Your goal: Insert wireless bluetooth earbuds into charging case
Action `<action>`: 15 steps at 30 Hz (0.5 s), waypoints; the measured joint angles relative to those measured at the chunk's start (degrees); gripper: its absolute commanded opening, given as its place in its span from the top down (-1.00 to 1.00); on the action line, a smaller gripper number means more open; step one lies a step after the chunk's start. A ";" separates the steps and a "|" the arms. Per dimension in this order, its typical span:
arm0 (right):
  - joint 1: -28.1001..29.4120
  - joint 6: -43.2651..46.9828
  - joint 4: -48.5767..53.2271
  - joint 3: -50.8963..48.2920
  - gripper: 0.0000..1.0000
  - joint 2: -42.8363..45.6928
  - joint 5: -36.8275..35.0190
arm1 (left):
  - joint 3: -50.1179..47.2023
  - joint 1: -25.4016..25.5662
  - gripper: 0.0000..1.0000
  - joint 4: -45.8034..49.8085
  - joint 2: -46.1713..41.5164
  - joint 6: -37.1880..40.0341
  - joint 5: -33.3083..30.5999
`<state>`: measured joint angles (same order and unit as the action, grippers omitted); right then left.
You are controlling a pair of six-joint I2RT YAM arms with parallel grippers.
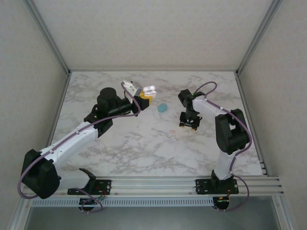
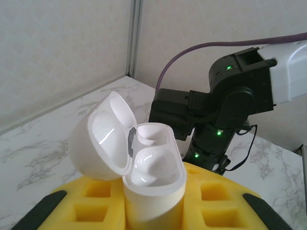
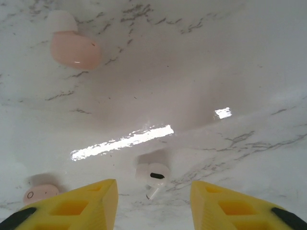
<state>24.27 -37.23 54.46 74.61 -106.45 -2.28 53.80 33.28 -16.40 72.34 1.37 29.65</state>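
My left gripper [image 1: 145, 97] is held up over the table's far middle, shut on a white charging case [image 2: 154, 191] that stands upright between its yellow fingers [image 2: 91, 206]. The case's lid [image 2: 103, 139] is flipped open. Both the nearer well and the farther well [image 2: 152, 134] look empty. My right gripper [image 3: 153, 191] hangs low over the marble, open. A white stemmed earbud [image 3: 153, 175] lies on the table between its yellow fingertips [image 3: 91, 201], touching neither.
A pink earbud [image 3: 74, 48] lies farther out on the table, and another pink earbud [image 3: 41, 193] lies beside the right gripper's left finger. A pale teal pebble-shaped piece [image 1: 163, 108] rests between the two grippers. The right arm [image 2: 230, 96] stands close behind the held case.
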 measured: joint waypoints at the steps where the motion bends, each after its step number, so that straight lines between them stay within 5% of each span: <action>1: 0.00 -0.13 -0.15 0.00 0.16 -0.39 0.24 | 0.00 0.00 0.95 0.00 0.00 0.00 0.02; 15: 0.00 -0.66 -3.28 -2.78 0.27 -3.17 2.47 | 0.00 -0.07 0.95 0.00 0.11 0.02 0.02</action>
<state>24.27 -37.89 51.18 71.83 -109.62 0.19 53.80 33.21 -16.40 72.44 1.39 29.67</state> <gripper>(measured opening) 0.372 0.215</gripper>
